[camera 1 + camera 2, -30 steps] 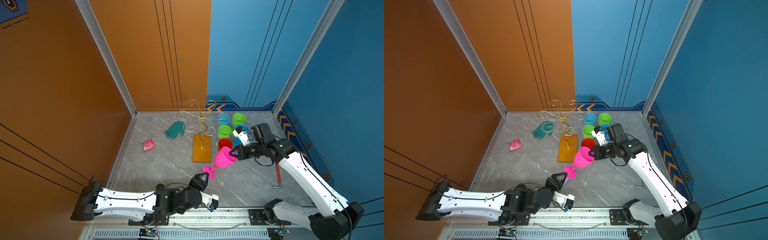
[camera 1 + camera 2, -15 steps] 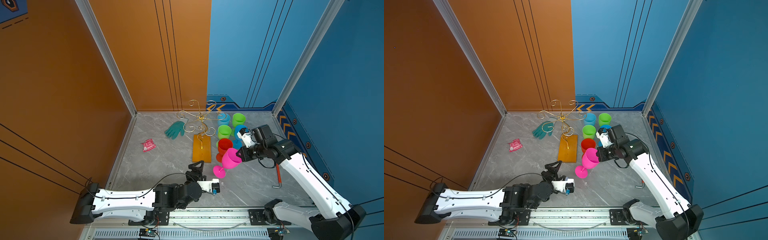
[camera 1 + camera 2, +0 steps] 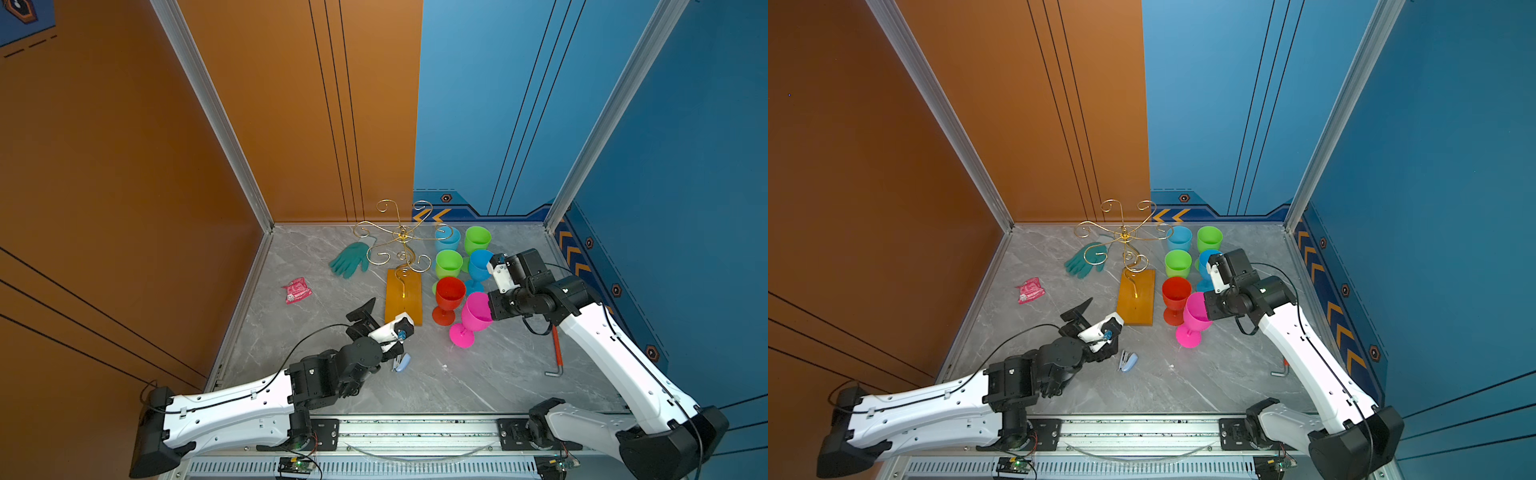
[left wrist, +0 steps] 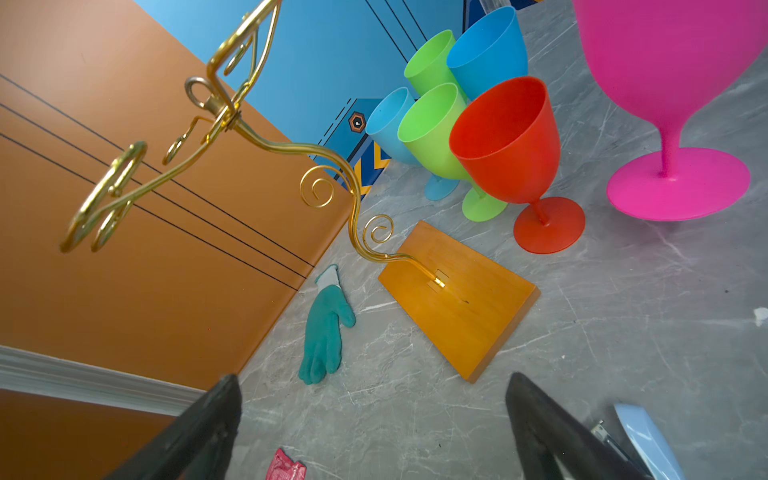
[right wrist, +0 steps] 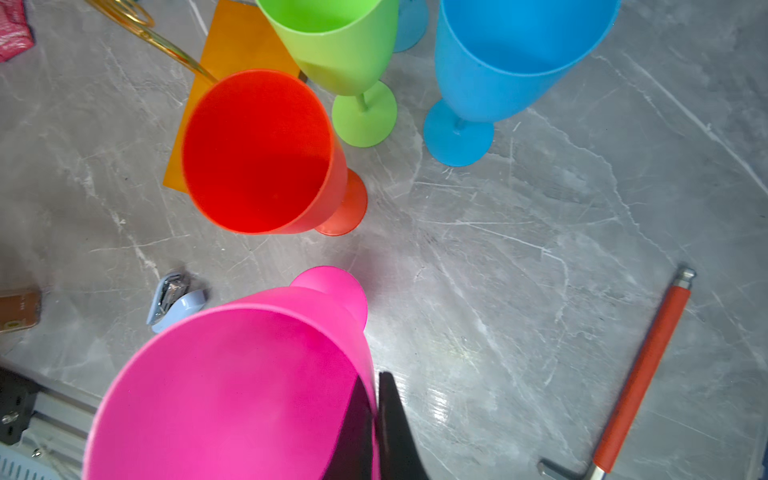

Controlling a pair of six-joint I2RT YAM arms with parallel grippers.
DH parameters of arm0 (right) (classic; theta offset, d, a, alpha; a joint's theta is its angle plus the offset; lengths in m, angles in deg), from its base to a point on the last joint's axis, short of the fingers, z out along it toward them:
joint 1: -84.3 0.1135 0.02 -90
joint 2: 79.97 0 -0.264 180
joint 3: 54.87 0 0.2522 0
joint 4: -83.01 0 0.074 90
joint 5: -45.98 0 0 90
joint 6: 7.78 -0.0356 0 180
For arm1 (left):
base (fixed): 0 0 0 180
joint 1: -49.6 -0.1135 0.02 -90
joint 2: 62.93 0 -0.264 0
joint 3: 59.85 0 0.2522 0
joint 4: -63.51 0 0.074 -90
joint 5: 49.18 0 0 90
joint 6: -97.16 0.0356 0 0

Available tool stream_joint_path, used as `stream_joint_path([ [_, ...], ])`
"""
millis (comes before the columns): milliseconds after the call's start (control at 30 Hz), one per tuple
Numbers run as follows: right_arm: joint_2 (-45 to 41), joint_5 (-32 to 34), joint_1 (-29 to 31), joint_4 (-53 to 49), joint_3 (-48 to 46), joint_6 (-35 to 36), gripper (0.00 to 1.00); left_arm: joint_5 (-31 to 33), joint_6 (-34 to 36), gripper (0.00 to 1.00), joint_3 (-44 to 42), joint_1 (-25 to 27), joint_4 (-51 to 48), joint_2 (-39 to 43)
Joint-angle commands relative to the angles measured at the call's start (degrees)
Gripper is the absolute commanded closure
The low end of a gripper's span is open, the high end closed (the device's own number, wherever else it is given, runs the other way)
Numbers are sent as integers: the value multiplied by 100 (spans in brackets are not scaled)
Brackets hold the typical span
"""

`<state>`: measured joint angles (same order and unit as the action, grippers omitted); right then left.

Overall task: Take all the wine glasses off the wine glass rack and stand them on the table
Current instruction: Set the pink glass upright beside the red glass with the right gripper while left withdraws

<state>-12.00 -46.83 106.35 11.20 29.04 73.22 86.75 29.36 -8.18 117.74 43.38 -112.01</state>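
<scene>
The pink glass (image 3: 477, 311) is off the rack (image 3: 402, 237), whose wire arms hang bare. It is held above the worktop (image 3: 478, 386), right of the rack's wooden base and just beside the red glass (image 3: 449, 293). Its rim is pinched by the right fingers (image 5: 390, 428), one inside the bowl and one outside. The left fingers (image 4: 208, 419) are spread wide and hold nothing, high near the base. Only the setting down and the release seem left. The foot does not yet bear on the worktop, so the glass should be set down before the rim is freed. The fingers should then be parted gently and lifted straight up, so that the bowl is not dragged into the red glass.
</scene>
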Motion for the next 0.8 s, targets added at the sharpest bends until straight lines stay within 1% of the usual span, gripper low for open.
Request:
stream_joint_path([
  [0,131,519,-131,-138,167,-59,100,-383,-865,0,75,-373,-391,146],
  [33,165,555,-175,-129,162,-64,100,-392,-967,0,68,-468,-591,172],
  [67,194,602,-220,-108,168,-61,100,-604,-1063,0,59,-564,-643,187],
  [100,223,667,-258,-80,173,-69,100,-660,-1149,0,53,-648,-679,188],
  [367,420,1034,-457,146,188,-136,100,-894,-1698,1,112,-1262,-986,196],
  [533,586,1166,-547,301,237,-121,100,-1222,-2046,1,42,-1730,-1116,354],
  [600,653,1153,-589,373,254,-117,100,-1297,-2151,2,12,-1883,-1139,397],
  [767,815,1053,-680,587,265,-132,100,-1311,-2230,2,17,-2065,-1154,367],
])
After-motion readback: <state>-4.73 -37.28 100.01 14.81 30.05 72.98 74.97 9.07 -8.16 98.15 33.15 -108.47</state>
